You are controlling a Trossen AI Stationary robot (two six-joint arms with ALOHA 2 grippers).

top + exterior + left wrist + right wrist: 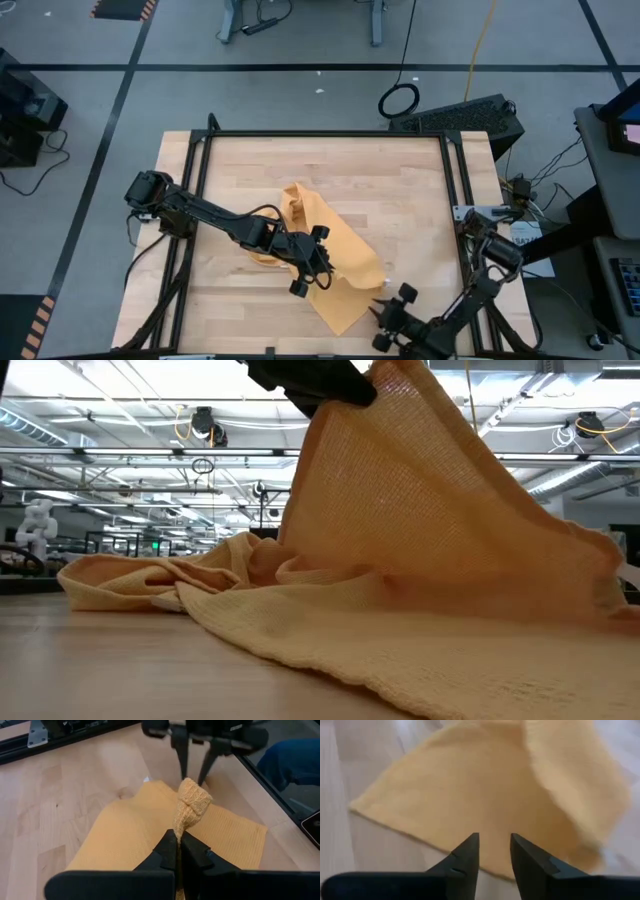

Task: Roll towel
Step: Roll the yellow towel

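The mustard-yellow towel (330, 255) lies crumpled on the wooden table (400, 190), running from the middle toward the near edge. Its far end (130, 575) is bunched on the tabletop. My left gripper (322, 268) is shut on a raised bunch of the towel near its middle, and shows dark at the top of the low view (310, 382). My right gripper (382, 308) is open near the table's near right edge. Its fingertips (470, 845) point at the towel's near corner (485, 810), and I see no contact. My left gripper (178, 836) pinches a gathered fold of the towel (184, 822) between its two shut fingers, with a wrinkled lump (194, 797) sticking out past the tips. The fingers slant down from the table's left. The held part is lifted like a tent (420, 490). The rest lies on the table.
A black metal frame (330, 134) runs along the table's far edge and both sides. Bare wood lies at the far right (410, 180) and near left (220, 310). Beyond the table are floor cables and a dark case (465, 115).
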